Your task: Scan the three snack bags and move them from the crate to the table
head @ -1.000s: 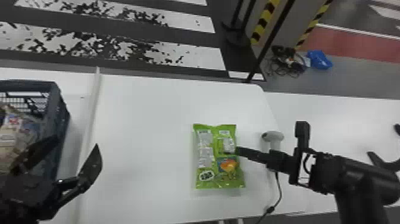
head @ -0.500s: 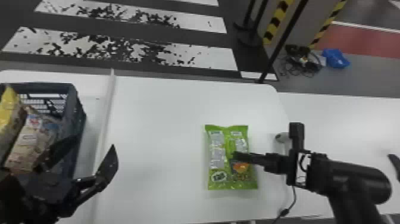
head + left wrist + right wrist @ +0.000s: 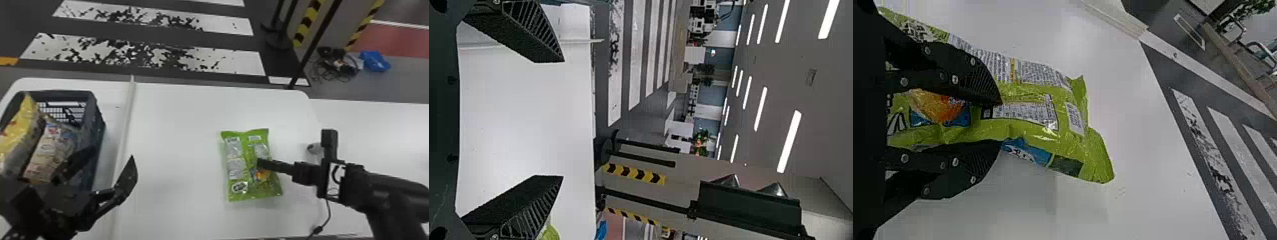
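Vivid green snack bag (image 3: 234, 188), yellow-and-black striped posts (image 3: 307, 24), dark blue-grey crate (image 3: 95, 127).

Dark plastic crate (image 3: 98, 123) and yellow snack bag (image 3: 19, 131) cut off by head view's left edge, beige bag (image 3: 44, 156) partly behind black left gripper (image 3: 112, 153), green bag (image 3: 236, 159) and rounded grey device (image 3: 314, 148) partly behind black right gripper (image 3: 259, 163)

L pincer (image 3: 112, 153) spread wide; R pincer (image 3: 259, 163) mostly closed.

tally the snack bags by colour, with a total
green bag: 1
yellow bag, in the crate: 1
beige bag, in the crate: 1
total: 3
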